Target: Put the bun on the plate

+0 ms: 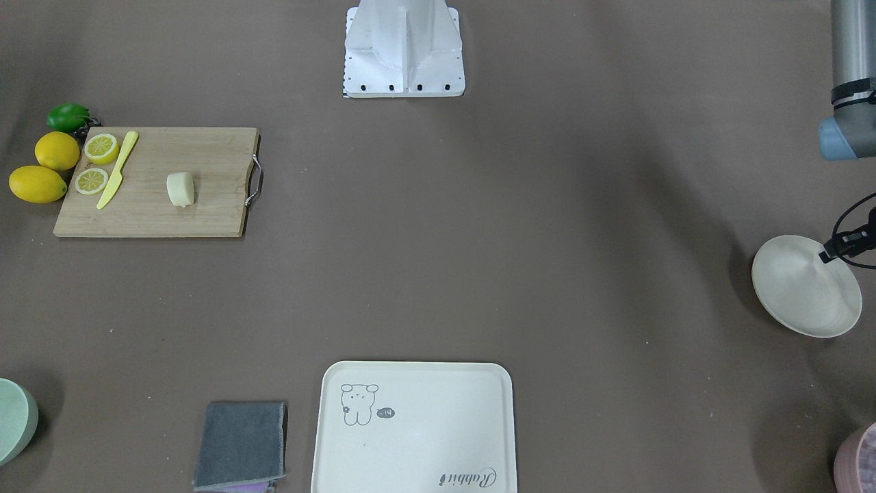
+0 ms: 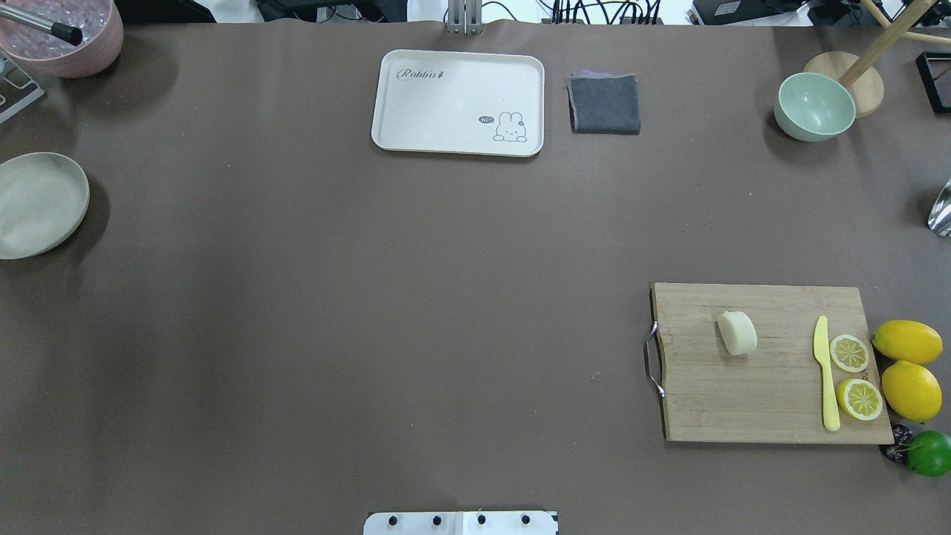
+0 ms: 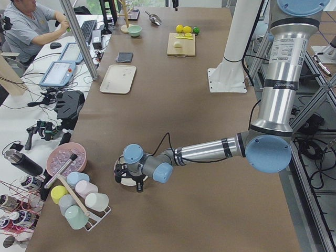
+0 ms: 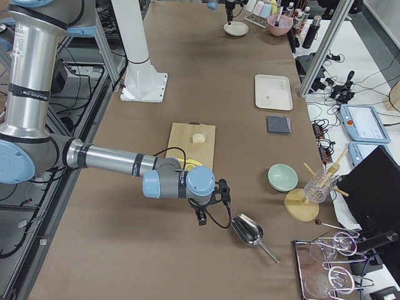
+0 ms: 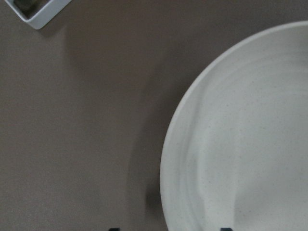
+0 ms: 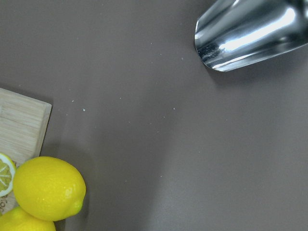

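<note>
The bun [image 2: 737,332], a small pale cream block, lies on a wooden cutting board [image 2: 765,394] on the robot's right side; it also shows in the front view as the bun [image 1: 181,189]. The round off-white plate [image 2: 37,204] sits at the table's far left edge. My left gripper [image 3: 128,181] hovers low over the plate [image 5: 240,144]; its two dark fingertips stand wide apart at the bottom of the left wrist view, open and holding nothing. My right gripper [image 4: 201,215] hangs over bare table beyond the board; it is open.
On the board lie a yellow knife [image 2: 825,379] and two lemon slices [image 2: 849,353]; whole lemons [image 2: 908,342] and a lime [image 2: 930,452] sit beside it. A metal scoop [image 4: 247,230], white tray [image 2: 458,102], grey cloth [image 2: 604,104], mint bowl [image 2: 813,108] and pink bowl [image 2: 63,37] ring the table.
</note>
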{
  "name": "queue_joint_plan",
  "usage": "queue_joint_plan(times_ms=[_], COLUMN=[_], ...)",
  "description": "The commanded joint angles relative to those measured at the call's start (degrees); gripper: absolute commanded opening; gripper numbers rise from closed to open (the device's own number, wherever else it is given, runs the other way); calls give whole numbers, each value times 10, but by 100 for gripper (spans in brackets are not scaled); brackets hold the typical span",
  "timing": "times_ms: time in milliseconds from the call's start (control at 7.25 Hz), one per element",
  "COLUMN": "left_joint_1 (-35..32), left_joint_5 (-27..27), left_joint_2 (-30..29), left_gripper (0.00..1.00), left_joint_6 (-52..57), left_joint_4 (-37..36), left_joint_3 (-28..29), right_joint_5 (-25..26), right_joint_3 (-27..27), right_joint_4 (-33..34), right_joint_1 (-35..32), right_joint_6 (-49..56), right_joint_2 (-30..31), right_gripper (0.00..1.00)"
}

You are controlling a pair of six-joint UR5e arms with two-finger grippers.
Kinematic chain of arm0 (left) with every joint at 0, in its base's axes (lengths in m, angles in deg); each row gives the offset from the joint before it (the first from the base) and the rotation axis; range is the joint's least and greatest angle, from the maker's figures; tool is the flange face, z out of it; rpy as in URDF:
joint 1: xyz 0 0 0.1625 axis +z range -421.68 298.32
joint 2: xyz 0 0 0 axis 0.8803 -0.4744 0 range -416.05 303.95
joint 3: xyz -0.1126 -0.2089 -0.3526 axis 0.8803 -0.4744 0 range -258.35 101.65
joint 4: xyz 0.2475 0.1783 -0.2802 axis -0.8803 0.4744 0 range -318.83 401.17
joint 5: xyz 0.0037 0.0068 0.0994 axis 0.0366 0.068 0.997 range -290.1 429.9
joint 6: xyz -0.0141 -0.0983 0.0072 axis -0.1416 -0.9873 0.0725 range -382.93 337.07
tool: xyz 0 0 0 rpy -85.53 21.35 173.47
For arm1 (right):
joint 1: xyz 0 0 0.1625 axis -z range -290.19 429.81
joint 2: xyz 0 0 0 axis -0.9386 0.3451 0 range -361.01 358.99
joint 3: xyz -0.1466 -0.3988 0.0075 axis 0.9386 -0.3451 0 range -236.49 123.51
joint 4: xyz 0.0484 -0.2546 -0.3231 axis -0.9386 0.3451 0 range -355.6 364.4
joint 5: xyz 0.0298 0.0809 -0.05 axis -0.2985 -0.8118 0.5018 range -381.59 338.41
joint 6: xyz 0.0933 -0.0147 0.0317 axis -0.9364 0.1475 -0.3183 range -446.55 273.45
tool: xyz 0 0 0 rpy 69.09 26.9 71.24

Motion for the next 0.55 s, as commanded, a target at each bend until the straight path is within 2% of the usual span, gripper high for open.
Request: queue_joint_plan(times_ms=[0,138,276,414], left_joint_1=[0,0,0,0], left_joint_5=[-1,-1,-1,-1], left_joint_2=[1,-1,-1,-1], left_gripper=[48,39,25,0], left_joint_6=[-3,-4,-5,-4], left_joint_4=[0,0,0,0], left_joint_3=[3,4,3,0], right_joint_5=[1,0,1,1], right_joint_3=[1,2,3,5], right_joint_4=[0,0,-1,-1], right_joint_1=[0,0,0,0], right_joint_6=[0,0,0,0], right_joint_2=[0,0,0,0], right_gripper=[100,100,100,100])
